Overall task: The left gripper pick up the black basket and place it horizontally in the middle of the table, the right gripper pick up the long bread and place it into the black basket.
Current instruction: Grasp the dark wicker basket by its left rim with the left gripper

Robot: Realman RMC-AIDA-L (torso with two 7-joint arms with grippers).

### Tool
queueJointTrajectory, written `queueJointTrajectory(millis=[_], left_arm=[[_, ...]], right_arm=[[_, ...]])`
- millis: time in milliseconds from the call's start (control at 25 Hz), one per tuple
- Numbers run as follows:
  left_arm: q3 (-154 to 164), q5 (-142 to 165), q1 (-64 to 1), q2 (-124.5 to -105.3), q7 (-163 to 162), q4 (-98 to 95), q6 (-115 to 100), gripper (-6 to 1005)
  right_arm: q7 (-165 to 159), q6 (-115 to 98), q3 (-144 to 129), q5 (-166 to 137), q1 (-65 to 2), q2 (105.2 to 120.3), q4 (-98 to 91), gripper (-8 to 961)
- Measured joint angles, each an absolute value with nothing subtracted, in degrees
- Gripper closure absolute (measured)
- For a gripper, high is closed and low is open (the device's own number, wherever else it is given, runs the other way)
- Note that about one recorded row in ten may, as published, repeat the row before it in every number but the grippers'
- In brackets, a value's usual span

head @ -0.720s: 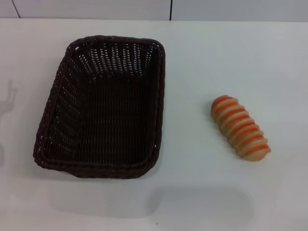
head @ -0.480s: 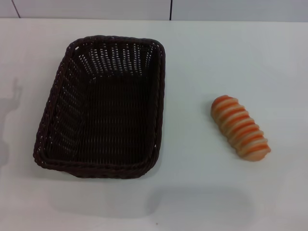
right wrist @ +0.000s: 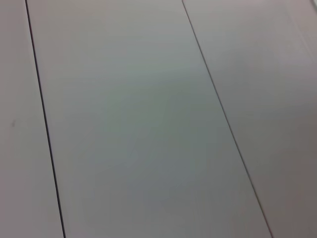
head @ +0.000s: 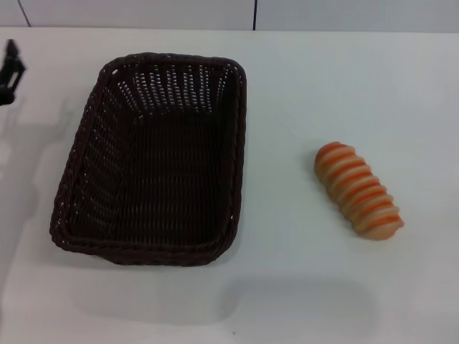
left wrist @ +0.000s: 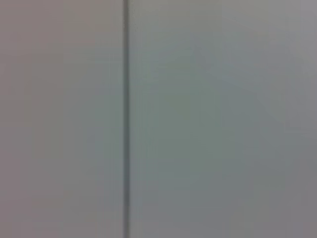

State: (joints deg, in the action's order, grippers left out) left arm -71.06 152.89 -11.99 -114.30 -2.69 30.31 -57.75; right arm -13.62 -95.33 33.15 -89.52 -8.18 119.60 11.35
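The black basket [head: 154, 158] stands on the white table [head: 301, 93], left of centre, its long side running front to back. The long bread [head: 357, 189] lies on the table to the right of it, well apart, with orange and cream stripes. My left gripper [head: 10, 68] shows only as a black tip at the far left edge of the head view, to the left of the basket's far corner and apart from it. My right gripper is out of view. Both wrist views show only plain grey panels with dark seams.
A wall with a dark vertical seam [head: 254, 14] runs behind the table's far edge. Soft shadows lie on the table to the left of the basket and near the front.
The black tip of my left gripper has come into the head view at the far left edge. The shadow to the left of the basket has shifted. Basket and bread have not moved.
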Motion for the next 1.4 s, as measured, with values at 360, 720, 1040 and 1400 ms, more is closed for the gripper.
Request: queueJointTrajectory(millis=[360, 720, 1040, 1400], left_arm=[[-79.0, 164.2, -8.7, -110.95, -2.6, 63.1, -16.0, 217], [-87.6, 162.4, -12.7, -112.91, 8.2, 92.7, 37.7, 217], [-98.4, 160.2, -18.9, -118.08, 16.1, 105.7, 69.5, 216], [-98.0, 160.5, -18.5, -118.24, 12.8, 104.0, 78.0, 216]], right_arm=[[-13.7, -95.3, 33.0, -89.6, -8.0, 119.62, 11.3, 125], [-13.7, -95.3, 33.0, -89.6, -8.5, 119.5, 11.3, 126], [-13.7, -95.2, 32.7, -89.5, -8.5, 119.53, 11.3, 125], [-13.4, -95.6, 31.8, -89.3, -8.3, 119.69, 11.4, 126]])
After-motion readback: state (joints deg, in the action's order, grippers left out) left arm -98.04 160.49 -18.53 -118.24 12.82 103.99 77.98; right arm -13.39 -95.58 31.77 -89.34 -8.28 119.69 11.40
